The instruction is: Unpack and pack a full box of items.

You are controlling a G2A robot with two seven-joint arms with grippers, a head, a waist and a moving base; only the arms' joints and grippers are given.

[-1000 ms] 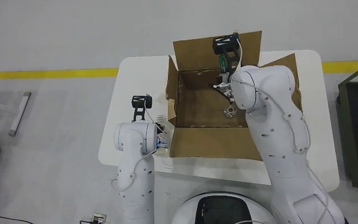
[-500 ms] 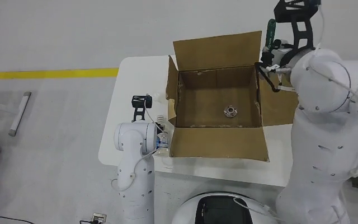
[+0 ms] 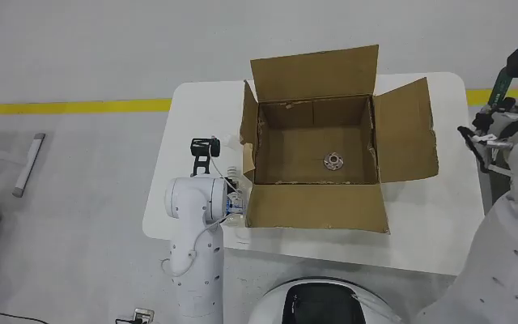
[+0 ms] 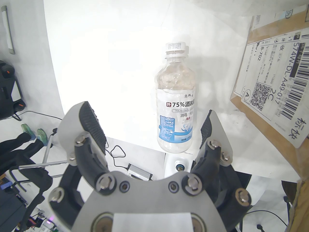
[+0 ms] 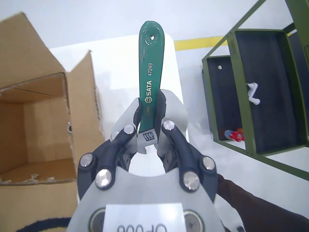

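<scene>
The cardboard box [image 3: 316, 154] stood open on the white desk [image 3: 202, 113], all flaps spread, with a small round metal part [image 3: 333, 161] on its floor. The left gripper [image 4: 149, 111] was wide open and held nothing; a clear bottle [image 4: 175, 107] sat between its fingers, nearer one of them, just beside the box's outer wall. The right gripper [image 5: 150, 100] was clamped on the handle of a green wrench [image 5: 150, 56], out past the desk's right edge near a green rack [image 5: 253, 90].

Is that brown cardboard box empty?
Not quite. The open brown cardboard box holds one small round metal part lying on its floor; the rest of the floor is bare.
</scene>
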